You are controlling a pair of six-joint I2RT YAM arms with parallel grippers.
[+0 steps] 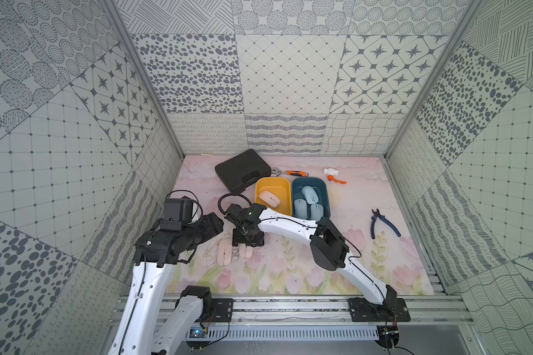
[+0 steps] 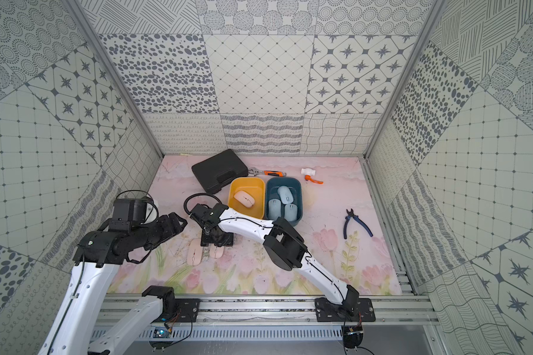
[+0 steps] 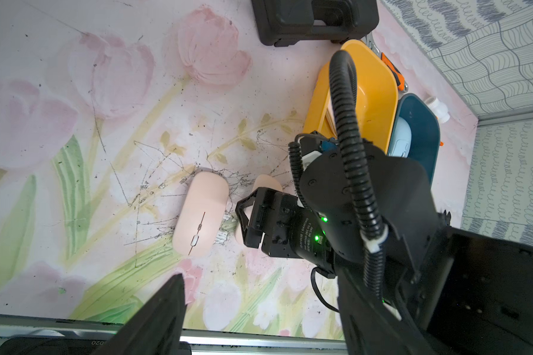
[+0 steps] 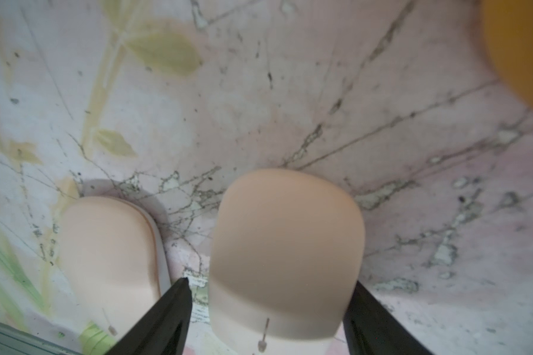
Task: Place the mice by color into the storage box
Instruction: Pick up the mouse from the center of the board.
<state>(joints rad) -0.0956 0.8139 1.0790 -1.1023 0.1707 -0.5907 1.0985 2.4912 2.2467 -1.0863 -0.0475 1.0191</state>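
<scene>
Sitting in the yellow bin (image 1: 260,184), one pink mouse (image 1: 269,198); teal bin (image 1: 326,196) holds three blue mice (image 1: 300,206); right gripper (image 4: 270,281) straddles another pink mouse (image 4: 286,239), grip unclear; left gripper (image 1: 216,226) gapes, empty

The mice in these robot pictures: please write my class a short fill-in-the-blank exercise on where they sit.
1. The blue bin holds ___ blue mice.
2. The yellow bin holds only ___ pink mouse.
3. Outside the bins, ___ pink mice lie on the flowered mat.
4. The right gripper straddles a ___ mouse on that mat.
Missing words: three; one; two; pink.
</scene>
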